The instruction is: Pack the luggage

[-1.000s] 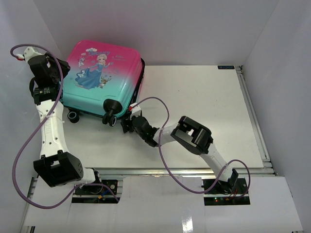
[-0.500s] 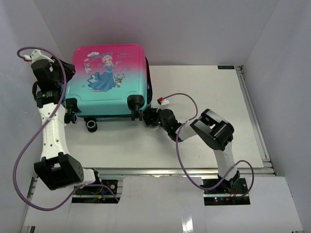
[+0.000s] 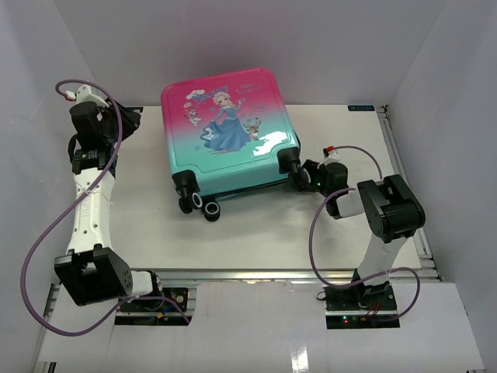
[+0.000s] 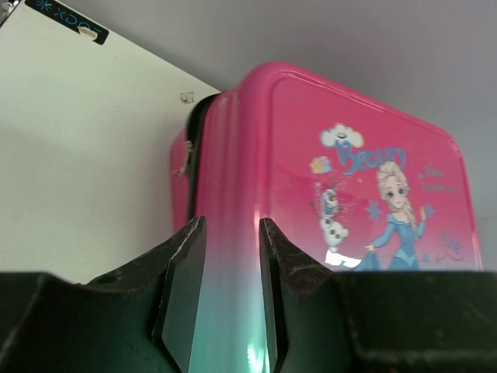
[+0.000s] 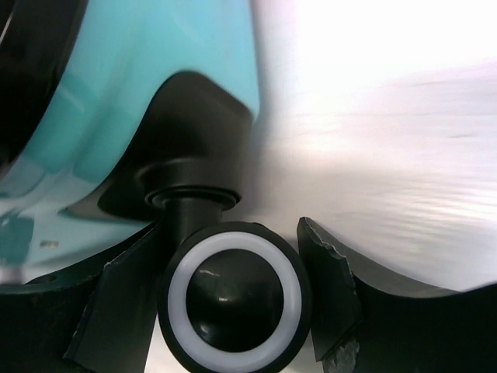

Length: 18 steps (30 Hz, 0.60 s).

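Note:
The luggage (image 3: pixel 229 132) lies closed on the table at the back middle, with the princess print facing up and its black wheels toward the near side. My right gripper (image 3: pixel 301 176) is at its near right corner. In the right wrist view my right gripper (image 5: pixel 231 233) is closed round a black wheel with a white ring (image 5: pixel 234 295), under the teal shell (image 5: pixel 132 93). My left gripper (image 3: pixel 132 123) is at the far left, apart from the luggage. In the left wrist view my left gripper (image 4: pixel 231 256) is slightly open and empty, and the pink shell (image 4: pixel 342 155) shows beyond it.
White walls close in the table (image 3: pixel 349 140) at the back and on both sides. A metal rail (image 3: pixel 405 186) runs along the right edge. The luggage's other wheels (image 3: pixel 198 203) stick out toward the near side. A dark label (image 4: pixel 66 19) marks the table's far corner.
The luggage slid right from the far left corner to the back middle and turned. My right gripper moved right along with its wheel. My left gripper stayed at the far left, now apart from the luggage.

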Motion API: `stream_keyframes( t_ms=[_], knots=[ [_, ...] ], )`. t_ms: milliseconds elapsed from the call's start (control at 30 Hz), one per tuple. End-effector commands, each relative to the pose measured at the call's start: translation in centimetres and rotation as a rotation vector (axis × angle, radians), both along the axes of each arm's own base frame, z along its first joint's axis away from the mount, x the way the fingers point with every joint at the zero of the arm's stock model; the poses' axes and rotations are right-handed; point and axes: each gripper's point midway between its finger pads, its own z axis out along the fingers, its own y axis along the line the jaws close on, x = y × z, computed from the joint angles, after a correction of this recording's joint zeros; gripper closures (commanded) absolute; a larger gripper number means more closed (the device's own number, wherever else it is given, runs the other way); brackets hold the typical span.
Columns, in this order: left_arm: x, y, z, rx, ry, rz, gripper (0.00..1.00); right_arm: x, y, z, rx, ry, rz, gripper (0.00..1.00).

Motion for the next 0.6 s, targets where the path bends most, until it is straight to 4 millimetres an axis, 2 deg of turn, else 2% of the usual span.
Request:
stream_keyframes(
  t_ms=[0, 33, 67, 100, 167, 200, 267, 367, 500, 567],
  knots=[
    [-0.8, 0.1, 0.9, 0.028, -0.038, 0.022, 0.58, 2.8, -5.2, 0.7, -0.019, 0.087, -0.25, 0.62],
    [-1.0, 0.2, 0.0, 0.008, -0.019, 0.038, 0.59, 3.2, -5.1, 0.9, -0.039, 0.115, -0.246, 0.54],
    [-1.1, 0.2, 0.1, -0.008, -0.024, 0.052, 0.63, 3.2, -5.2, 0.9, -0.053, 0.126, -0.243, 0.49],
    [-1.5, 0.1, -1.6, -0.028, 0.001, 0.061, 0.69, 3.0, -5.2, 1.1, -0.059, 0.128, -0.238, 0.45],
    [-1.9, -0.7, -2.2, -0.044, -0.017, 0.06, 0.84, 2.4, -5.3, 1.4, -0.069, 0.122, -0.228, 0.41],
    [-2.0, -1.5, -3.9, -0.05, 0.003, 0.046, 0.95, 2.1, -5.6, 2.0, -0.077, 0.113, -0.234, 0.37],
    [-2.3, -2.8, -6.4, -0.066, 0.049, 0.035, 0.99, 1.6, -6.7, 2.3, -0.105, 0.117, -0.278, 0.3],
    [-3.2, -5.4, -11.3, -0.083, 0.107, 0.001, 1.0, 1.5, -8.6, 3.5, -0.189, 0.134, -0.354, 0.17],
    [-4.7, -6.3, -14.7, -0.103, 0.117, 0.012, 1.0, 2.4, -11.2, 5.1, -0.293, 0.18, -0.427, 0.09],
    [-5.0, -7.5, -14.7, -0.11, 0.095, -0.024, 1.0, 2.4, -12.1, 5.7, -0.331, 0.19, -0.449, 0.05]
  ],
)
